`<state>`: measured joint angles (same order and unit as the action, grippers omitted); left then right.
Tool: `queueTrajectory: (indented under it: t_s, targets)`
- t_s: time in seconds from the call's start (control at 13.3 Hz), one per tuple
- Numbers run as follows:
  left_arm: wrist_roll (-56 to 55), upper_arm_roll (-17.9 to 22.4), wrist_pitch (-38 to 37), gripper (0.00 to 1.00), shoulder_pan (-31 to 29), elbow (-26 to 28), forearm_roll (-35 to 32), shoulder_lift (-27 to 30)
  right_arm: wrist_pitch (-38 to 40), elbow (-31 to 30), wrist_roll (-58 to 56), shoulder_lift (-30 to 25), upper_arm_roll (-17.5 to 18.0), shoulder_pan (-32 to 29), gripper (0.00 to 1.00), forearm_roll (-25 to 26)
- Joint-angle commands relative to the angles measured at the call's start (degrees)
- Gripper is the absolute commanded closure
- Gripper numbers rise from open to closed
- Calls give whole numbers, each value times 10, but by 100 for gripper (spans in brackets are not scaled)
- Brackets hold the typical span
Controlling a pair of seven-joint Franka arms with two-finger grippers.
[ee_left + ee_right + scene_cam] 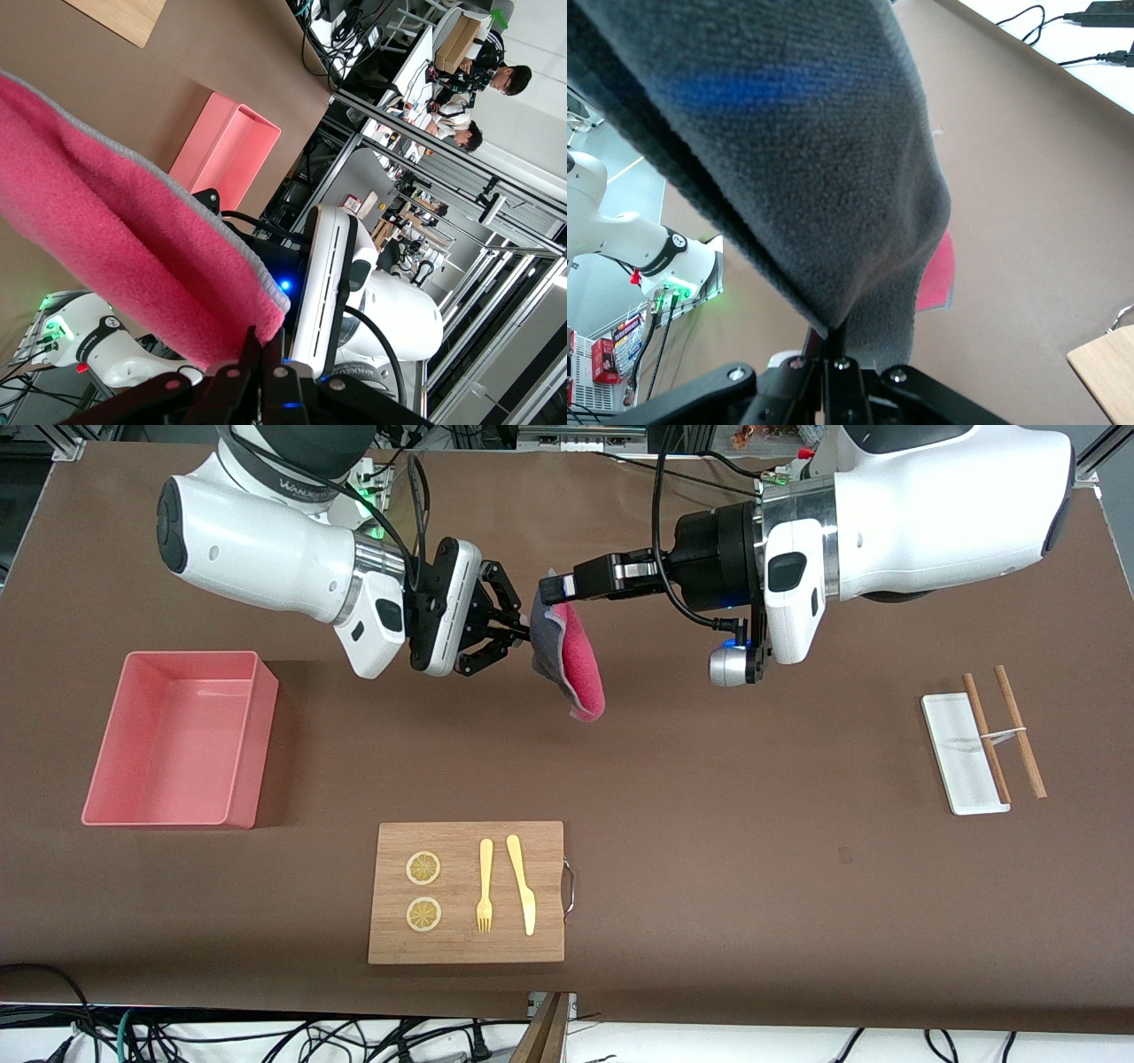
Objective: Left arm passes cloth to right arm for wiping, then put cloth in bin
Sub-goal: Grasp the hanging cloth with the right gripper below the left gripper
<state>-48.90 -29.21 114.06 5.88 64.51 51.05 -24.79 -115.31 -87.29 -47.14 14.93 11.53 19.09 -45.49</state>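
Cloth (571,657) hangs in mid-air at upper centre of the front view, pink face toward the left arm, grey face toward the right arm. We see both grippers clamped on it: the left gripper (547,591) pinches its top edge, and the right gripper (523,631) has its fingers together on the grey side. We judge this the handover itself, with the cloth held up off the table so the right arm can take a firm hold before the left lets go.

The bin (244,737) sits at centre left of the frame, toward the right arm's end, which suits a later drop. A board (461,948) with cutlery and lemon slices lies at lower centre.

The table (753,886) is covered in brown cloth. In the left wrist view we see metal framing and seated people (492,84) at upper right.
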Motion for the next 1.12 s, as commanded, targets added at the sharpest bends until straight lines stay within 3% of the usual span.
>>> queueTrajectory:
  t_s: [0.0,0.38,0.45,0.53,1.05]
  targets:
    - [1,-1,2,100,-3,1,7,5,18,14,3,6,-2,-5,100,-1]
    - [-4,-1,2,100,-3,1,8,5,92,34,5,1,-35,-5,100,0]
    - [-4,-1,-2,72,-4,2,8,5,101,37,5,1,-40,-5,100,2]
    - [-3,-1,-2,1,-5,4,7,5,105,41,5,1,-41,-5,100,3]
    - [-1,5,-5,0,-7,11,5,8,137,41,6,-2,-60,-5,100,4]
